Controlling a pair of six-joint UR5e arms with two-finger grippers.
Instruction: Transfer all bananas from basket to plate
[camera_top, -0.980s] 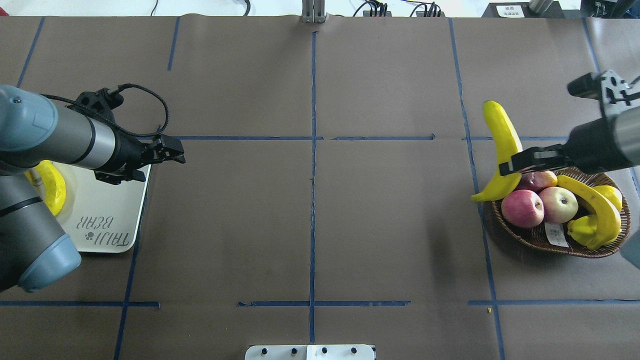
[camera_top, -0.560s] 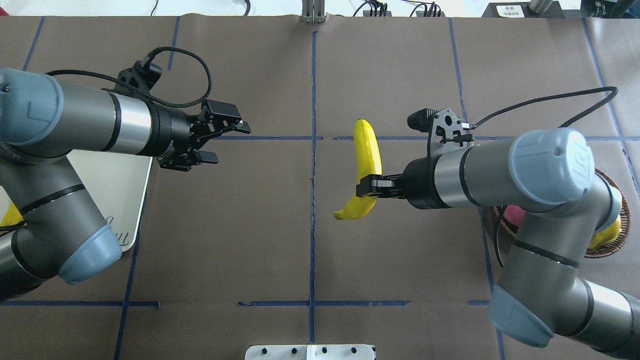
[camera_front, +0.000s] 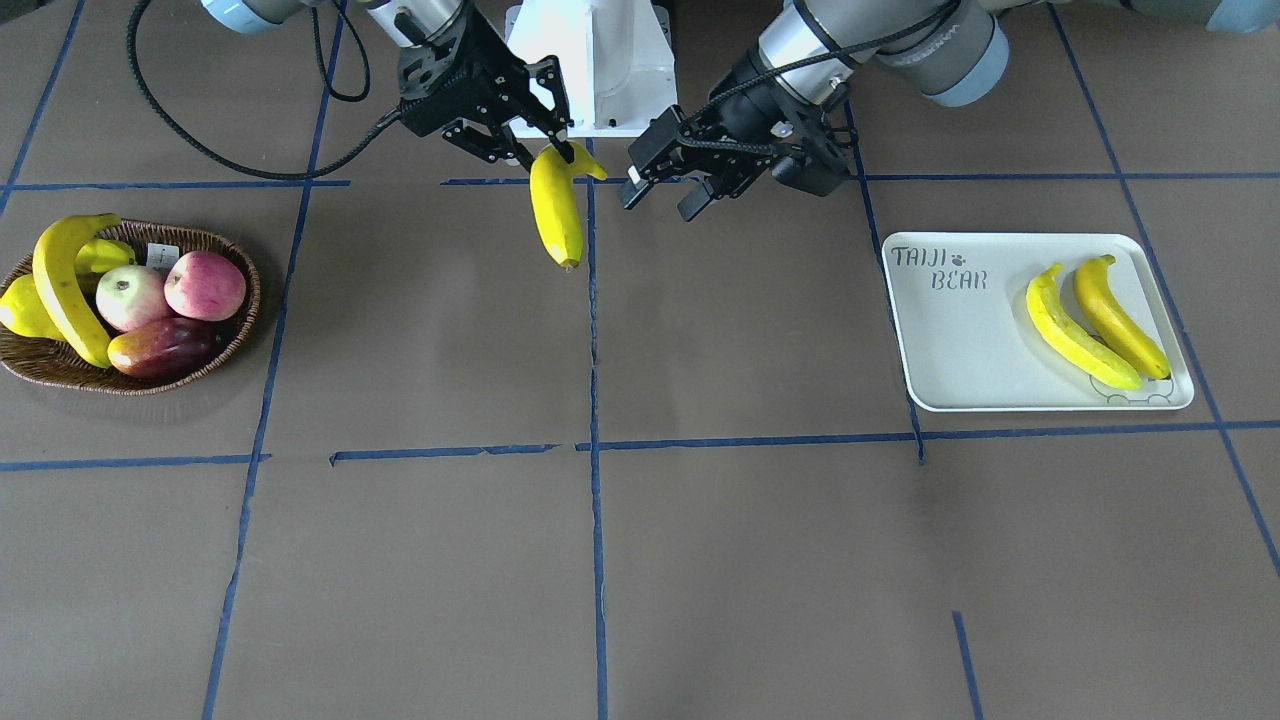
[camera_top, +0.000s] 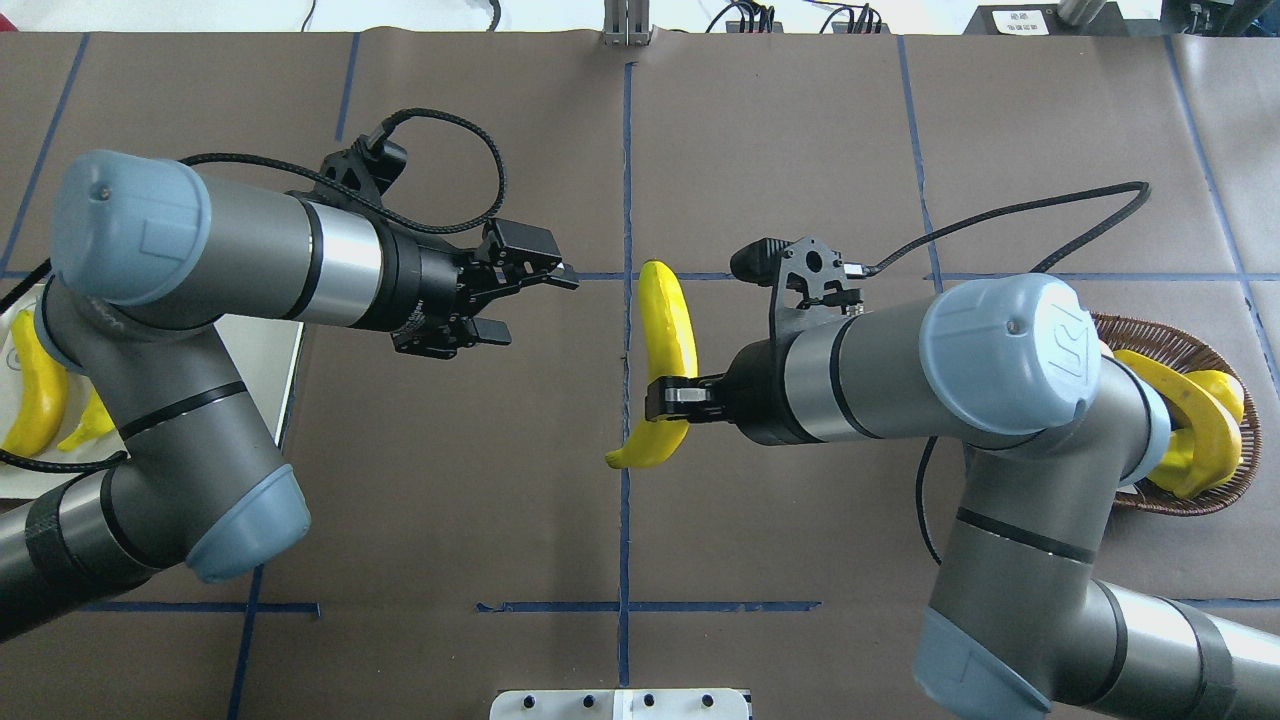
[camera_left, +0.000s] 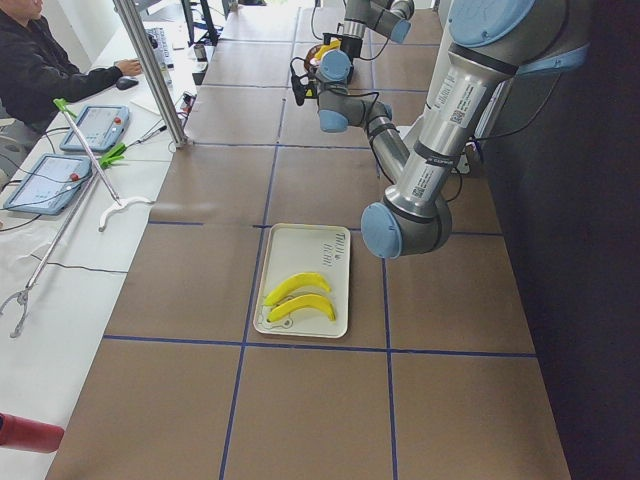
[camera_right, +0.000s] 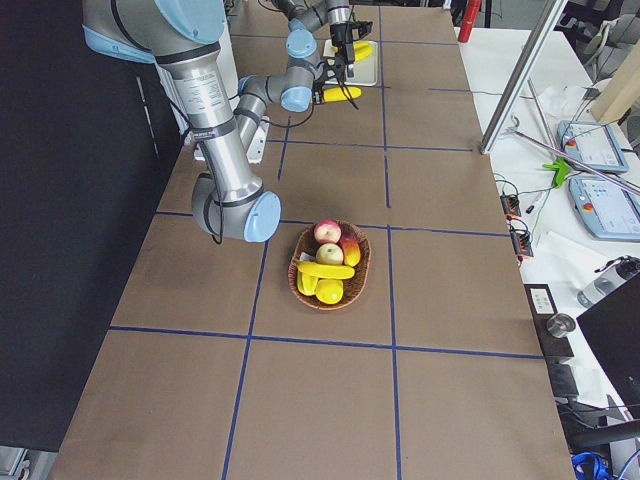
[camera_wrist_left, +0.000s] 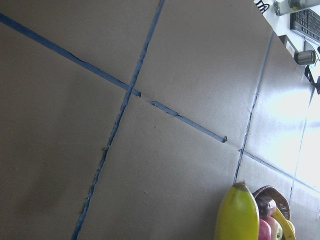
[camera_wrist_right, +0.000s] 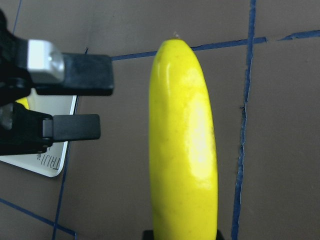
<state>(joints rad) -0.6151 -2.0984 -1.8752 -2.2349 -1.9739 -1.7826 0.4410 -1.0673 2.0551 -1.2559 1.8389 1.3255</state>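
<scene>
The right tool (camera_top: 668, 392) clamps a banana (camera_top: 670, 320); the left tool (camera_top: 540, 308), spread apart, faces it

basket (camera_front: 247, 308) robot's right | plate (camera_front: 960, 340) robot's left, two bananas (camera_front: 1078, 335) on it | one banana (camera_front: 556, 215) between

Brown paper-covered table (camera_top: 450, 500) below jaws, blue tape grid (camera_top: 622, 560) crossing it. Across table from jaws: white bench (camera_left: 90, 300), tablets (camera_left: 47, 182), aluminium post (camera_left: 152, 70).
</scene>
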